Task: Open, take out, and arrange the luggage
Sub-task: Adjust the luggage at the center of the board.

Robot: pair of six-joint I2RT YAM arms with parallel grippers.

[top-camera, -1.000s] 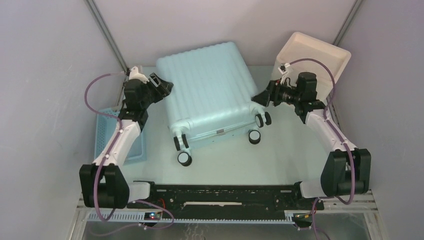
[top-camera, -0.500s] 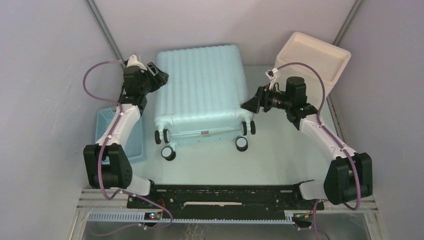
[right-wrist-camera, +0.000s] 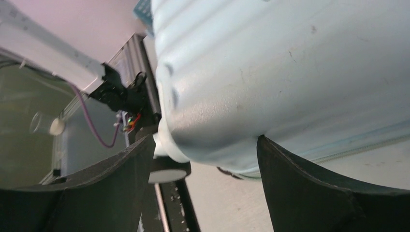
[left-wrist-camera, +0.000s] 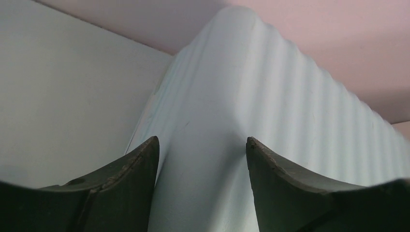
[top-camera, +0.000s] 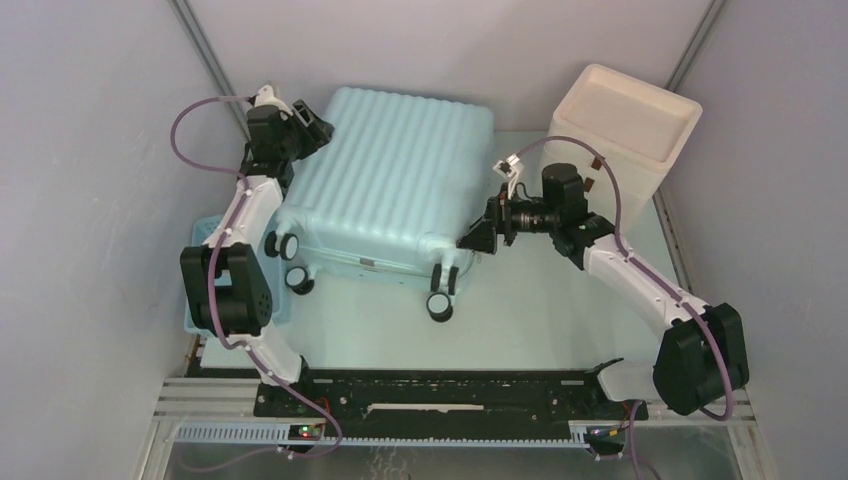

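Note:
The luggage [top-camera: 395, 180], a pale mint-blue ribbed suitcase, lies shut on the table, turned a little, with its wheels [top-camera: 438, 307] toward the near edge. My left gripper [top-camera: 318, 128] is at its far left corner. In the left wrist view that rounded corner [left-wrist-camera: 208, 125] fills the gap between the left gripper's [left-wrist-camera: 202, 142] two fingers, which press on it. My right gripper [top-camera: 470, 240] sits at the near right corner by a wheel. In the right wrist view its jaws [right-wrist-camera: 205, 142] stand wide, with the suitcase shell [right-wrist-camera: 270, 77] above them and a wheel [right-wrist-camera: 167, 171] beside the left finger.
A cream-white box [top-camera: 625, 125] stands at the back right, close behind the right arm. A small blue basket [top-camera: 203, 240] sits at the left edge, mostly hidden by the left arm. Grey walls close in on three sides. The black base rail [top-camera: 450, 385] runs along the near edge.
The suitcase has swung round and shifted left, its wheel end now further left. Both grippers moved with its corners, and the right jaws have widened.

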